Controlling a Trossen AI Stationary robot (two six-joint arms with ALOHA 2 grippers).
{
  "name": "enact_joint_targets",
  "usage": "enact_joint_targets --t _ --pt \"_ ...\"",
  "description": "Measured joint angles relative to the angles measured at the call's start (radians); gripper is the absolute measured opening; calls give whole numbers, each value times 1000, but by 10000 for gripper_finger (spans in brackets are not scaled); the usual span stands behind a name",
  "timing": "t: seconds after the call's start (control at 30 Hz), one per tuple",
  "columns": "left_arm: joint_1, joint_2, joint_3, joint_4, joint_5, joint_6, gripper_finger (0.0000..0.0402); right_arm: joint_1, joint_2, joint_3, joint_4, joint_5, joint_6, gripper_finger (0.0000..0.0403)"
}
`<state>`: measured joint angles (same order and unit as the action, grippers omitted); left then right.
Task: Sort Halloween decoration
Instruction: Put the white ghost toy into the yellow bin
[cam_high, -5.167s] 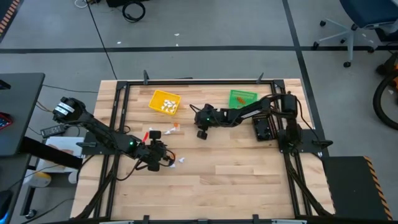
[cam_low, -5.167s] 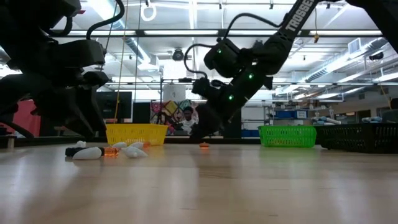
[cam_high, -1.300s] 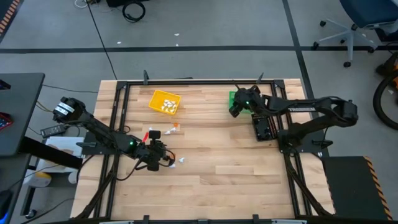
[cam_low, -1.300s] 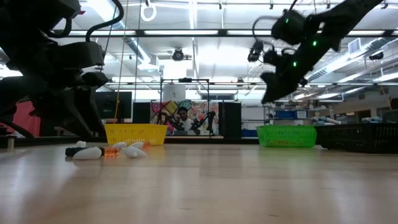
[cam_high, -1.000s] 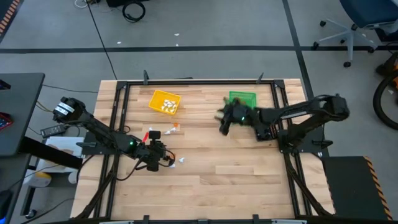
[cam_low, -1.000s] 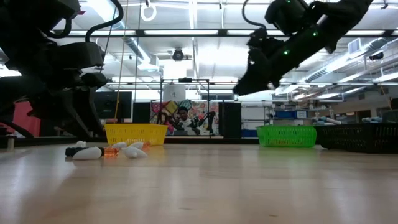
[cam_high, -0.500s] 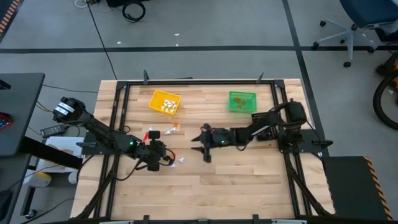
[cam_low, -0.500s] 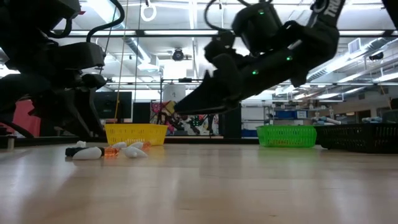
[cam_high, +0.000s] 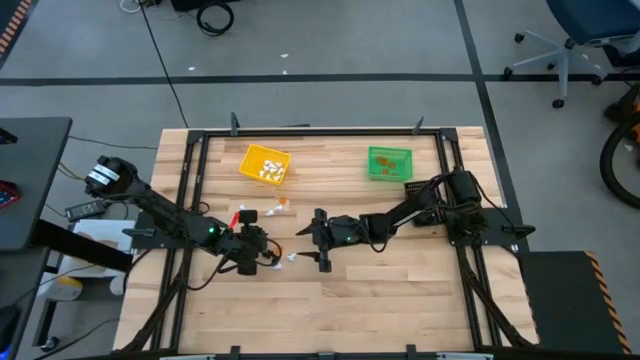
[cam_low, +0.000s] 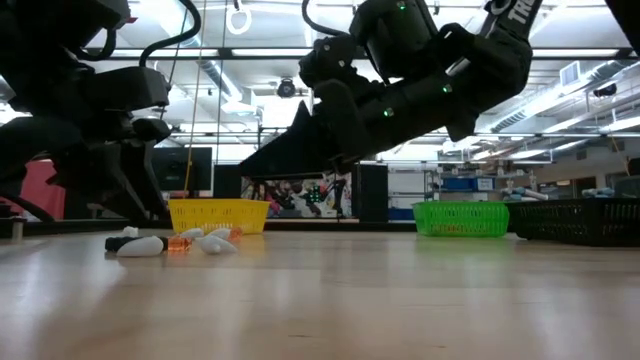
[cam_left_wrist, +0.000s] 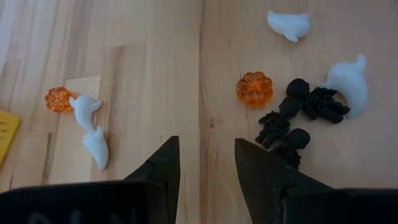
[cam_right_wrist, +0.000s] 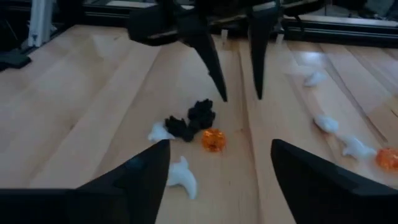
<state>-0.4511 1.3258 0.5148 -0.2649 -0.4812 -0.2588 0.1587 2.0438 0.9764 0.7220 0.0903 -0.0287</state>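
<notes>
The Halloween decoration lies loose on the wooden table. One cluster holds an orange pumpkin (cam_left_wrist: 254, 88), black skeletons (cam_left_wrist: 291, 123) and white ghosts (cam_left_wrist: 346, 77); a second pumpkin (cam_left_wrist: 59, 99) and ghosts (cam_left_wrist: 89, 129) lie farther off. My left gripper (cam_left_wrist: 205, 165) hovers open just above the table beside the cluster, nothing between its fingers. My right gripper (cam_right_wrist: 217, 180) stands wide open, facing the same cluster (cam_right_wrist: 189, 118) from the table's right, opposite the left gripper (cam_right_wrist: 233, 62). In the high view they are close together, right (cam_high: 320, 240) and left (cam_high: 265, 254).
A yellow bin (cam_high: 264, 164) with white pieces stands at the far left of the table, and a green bin (cam_high: 389, 162) with orange pieces at the far right. A black bin (cam_low: 590, 220) stands beside the green one. More trinkets (cam_high: 283, 205) lie near the yellow bin.
My right gripper has swung from beside the green bin toward the table's left and near side, rising a little and coming close to the trinket cluster and my left gripper. Its fingers now stand wider apart. My left gripper and most trinkets have kept still, but one orange pumpkin is gone from the table.
</notes>
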Motion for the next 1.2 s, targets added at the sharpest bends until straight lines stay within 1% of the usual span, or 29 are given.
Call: enact_joint_targets --t 0.07,0.17,0.23,0.33,0.43,0.57,0.7,0.8,0.87,1.03,1.2 --pt "0 0 0 0 0 0 128 8 2 0 4 -4 1 297" --pt "0 0 0 6 0 3 128 21 41 0 75 -6 3 314" --pt "0 0 0 12 0 8 128 31 77 8 136 -5 -2 320" --pt "0 0 0 12 0 6 128 39 103 19 158 -5 -25 322" --pt "0 0 0 11 0 3 128 39 113 26 168 -11 -23 322" --pt "0 0 0 13 0 7 128 38 115 26 167 -52 -25 319" --pt "0 0 0 15 0 11 128 36 116 26 168 -13 -40 314" --pt "1 0 0 16 -1 11 128 29 117 41 164 -13 -34 309" --pt "1 0 0 19 0 11 128 28 142 79 180 -24 -29 305" --pt "1 0 2 16 0 6 128 33 237 177 128 -31 -34 293" --pt "-5 0 3 -5 4 -4 128 31 278 204 112 -36 -43 282"
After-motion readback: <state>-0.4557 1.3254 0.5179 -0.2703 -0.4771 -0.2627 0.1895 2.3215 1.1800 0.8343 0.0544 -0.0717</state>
